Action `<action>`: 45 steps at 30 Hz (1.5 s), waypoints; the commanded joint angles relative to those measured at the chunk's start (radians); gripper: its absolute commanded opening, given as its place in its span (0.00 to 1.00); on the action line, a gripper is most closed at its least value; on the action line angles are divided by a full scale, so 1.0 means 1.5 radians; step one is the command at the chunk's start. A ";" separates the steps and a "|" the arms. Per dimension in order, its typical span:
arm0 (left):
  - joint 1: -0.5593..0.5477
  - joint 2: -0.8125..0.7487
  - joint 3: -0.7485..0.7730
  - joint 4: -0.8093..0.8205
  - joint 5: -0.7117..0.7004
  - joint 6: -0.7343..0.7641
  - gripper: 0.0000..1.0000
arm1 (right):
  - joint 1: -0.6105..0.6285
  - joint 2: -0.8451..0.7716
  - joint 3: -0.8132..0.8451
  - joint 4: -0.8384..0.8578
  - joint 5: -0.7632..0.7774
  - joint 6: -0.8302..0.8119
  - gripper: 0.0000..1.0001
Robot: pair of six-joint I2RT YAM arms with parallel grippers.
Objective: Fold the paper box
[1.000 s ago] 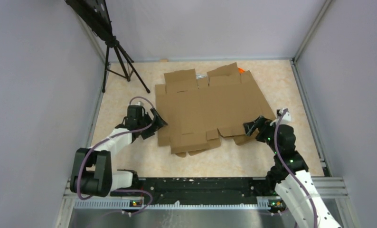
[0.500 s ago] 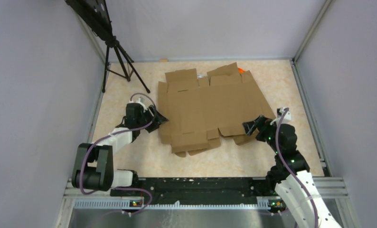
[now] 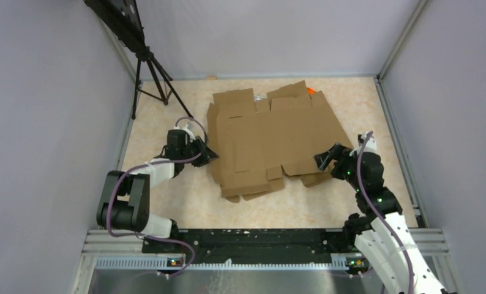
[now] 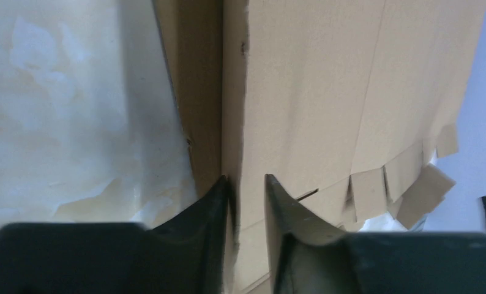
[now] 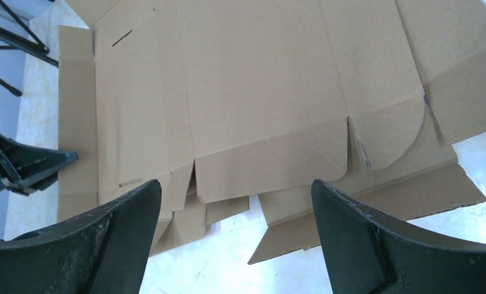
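Straddling paper box (image 4: 314, 92) flap | left jaws | clear only from wrist

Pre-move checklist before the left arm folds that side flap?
1. Side flap of the paper box between the fingers of the left gripper: ok, its raised edge sits in the gap.
2. Flap clamped: cannot tell; the fingers look slightly apart.
3. The right gripper open: ok, above the near right edge, holding nothing.
4. One sheet only in the grip: cannot tell; a second cardboard sheet lies beneath.
5. Left arm apart from the tripod: ok.
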 commanded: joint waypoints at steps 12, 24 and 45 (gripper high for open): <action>-0.003 -0.182 -0.002 -0.072 -0.108 -0.005 0.00 | 0.000 0.108 0.190 -0.374 0.195 0.198 0.84; 0.009 -0.366 -0.017 -0.229 -0.255 -0.008 0.00 | -0.003 0.124 0.040 -0.225 0.153 0.302 0.71; 0.022 -0.461 -0.077 -0.286 -0.272 0.022 0.00 | -0.037 0.119 0.279 -0.164 0.395 0.074 0.00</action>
